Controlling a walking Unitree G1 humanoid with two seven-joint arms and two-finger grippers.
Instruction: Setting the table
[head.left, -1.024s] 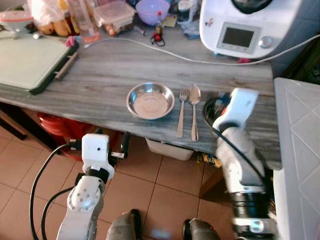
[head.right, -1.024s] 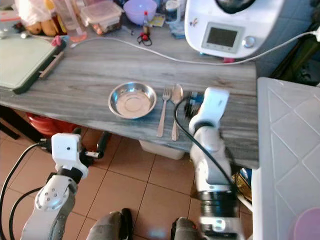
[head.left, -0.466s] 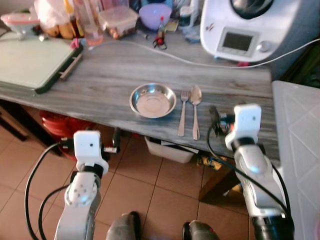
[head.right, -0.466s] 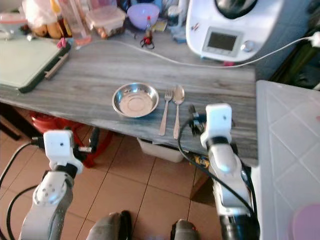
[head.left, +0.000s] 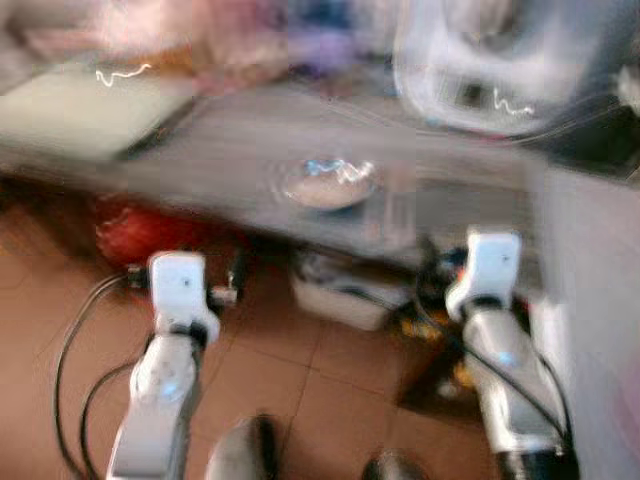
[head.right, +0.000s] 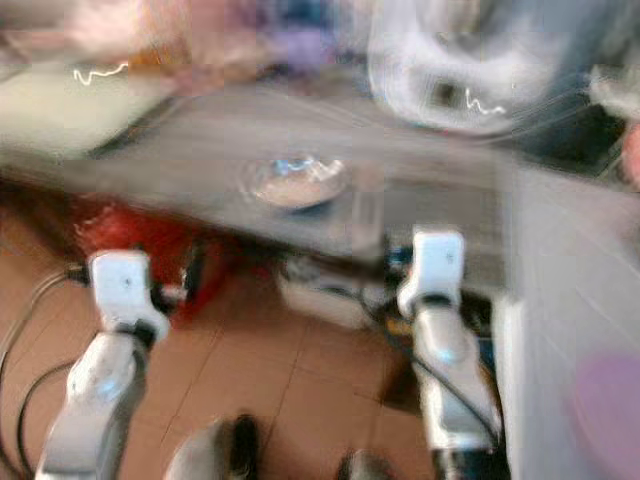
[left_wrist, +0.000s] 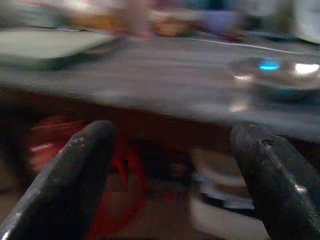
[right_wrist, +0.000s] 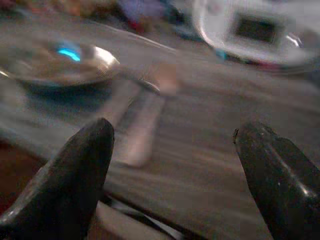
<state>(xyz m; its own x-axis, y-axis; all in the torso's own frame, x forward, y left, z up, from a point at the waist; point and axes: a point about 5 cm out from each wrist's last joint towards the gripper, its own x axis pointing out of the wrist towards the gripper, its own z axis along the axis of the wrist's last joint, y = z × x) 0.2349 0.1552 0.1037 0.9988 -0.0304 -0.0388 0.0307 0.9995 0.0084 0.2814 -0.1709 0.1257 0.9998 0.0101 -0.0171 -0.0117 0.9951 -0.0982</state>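
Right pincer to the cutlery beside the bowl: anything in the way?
Nothing visible. The right pincer, fingers apart and empty, looks straight over bare table at the blurred cutlery lying beside the steel bowl.

Grey wood-grain table (head.left: 230, 160), shiny silver bowl (head.left: 325, 183) glinting blue, white appliance (head.left: 470, 70) with dark screen, pale green board (head.left: 80, 115), reddish-brown floor tiles (head.left: 300, 400), black fingers (right_wrist: 75, 175).

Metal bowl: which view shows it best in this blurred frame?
The right wrist view: the bowl sits close, rim readable, beside the cutlery. The left wrist view catches it at the edge; both eye views smear it.
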